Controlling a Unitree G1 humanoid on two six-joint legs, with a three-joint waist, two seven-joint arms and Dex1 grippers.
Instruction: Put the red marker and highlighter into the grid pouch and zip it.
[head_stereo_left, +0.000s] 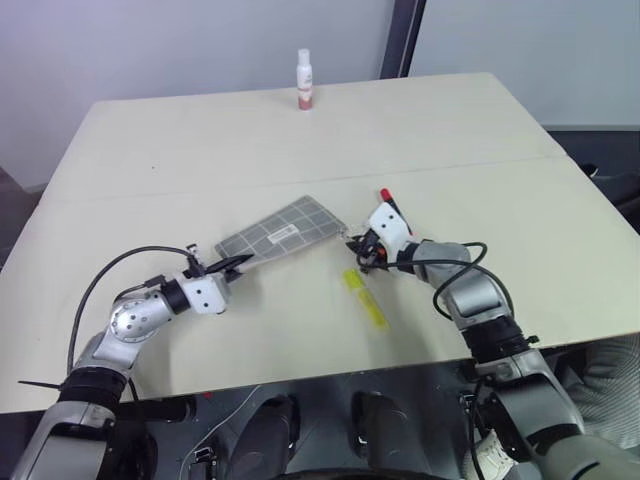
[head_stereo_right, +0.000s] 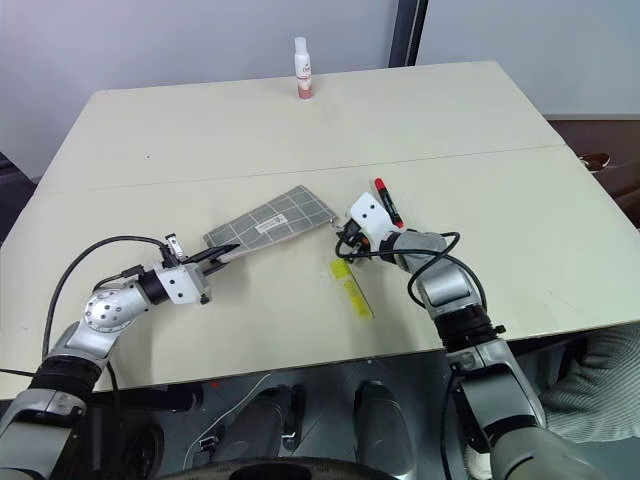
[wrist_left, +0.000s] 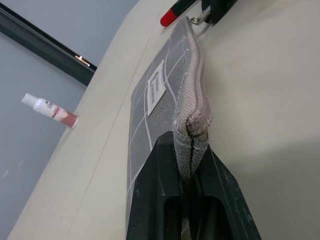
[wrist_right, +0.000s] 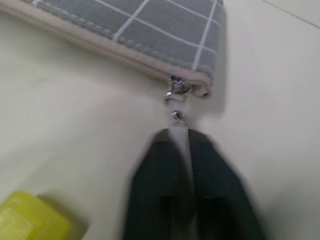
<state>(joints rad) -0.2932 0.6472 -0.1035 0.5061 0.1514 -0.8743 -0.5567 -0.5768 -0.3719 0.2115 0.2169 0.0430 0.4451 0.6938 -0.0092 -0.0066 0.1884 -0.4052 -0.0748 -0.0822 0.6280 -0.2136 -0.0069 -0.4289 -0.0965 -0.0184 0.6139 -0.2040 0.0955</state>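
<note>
Hands (wrist_left: 192, 165) (wrist_right: 182, 137) pinching grid pouch (head_stereo_left: 280, 232) ends

head stereo overlooking table (head_stereo_left: 200, 140) (wrist cameras close)

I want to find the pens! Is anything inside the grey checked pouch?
Can't tell: the grid pouch is zipped shut, hiding its inside. The highlighter and the red marker both lie outside on the table.
</note>
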